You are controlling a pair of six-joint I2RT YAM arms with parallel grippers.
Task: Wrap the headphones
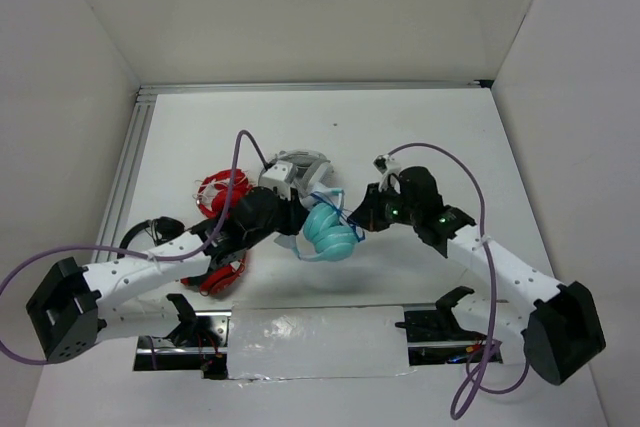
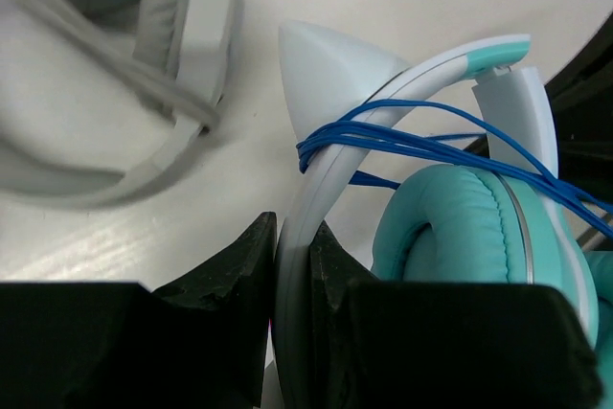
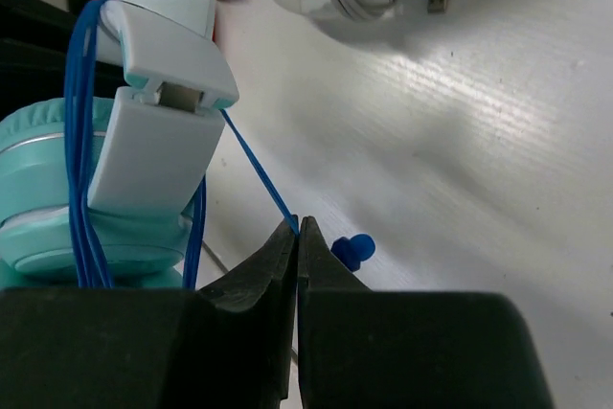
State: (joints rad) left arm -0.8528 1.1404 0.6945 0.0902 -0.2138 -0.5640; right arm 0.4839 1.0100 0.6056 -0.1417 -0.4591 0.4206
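From above, the headphones (image 1: pixel 330 234) sit near the middle of the bench (image 1: pixel 430 127), a little toward the near edge. The left gripper (image 1: pixel 296 231) is against their left side and the right gripper (image 1: pixel 357 224) against their right. Grey-white headphones (image 1: pixel 295 169) lie just behind them, and red headphones (image 1: pixel 220 192) lie toward the left edge.

At the left wrist, the fingers are pinched tight on the pale headband (image 2: pixel 330 165), which runs out from between them. The blue cable (image 2: pixel 412 146) is looped several times around it, next to a teal ear cup (image 2: pixel 460 237).

At the right wrist, the fingers are closed to a sliver on a single straight strand of the cable leading up to the headband. The blue plug (image 3: pixel 352 251) pokes out just beside the tips.
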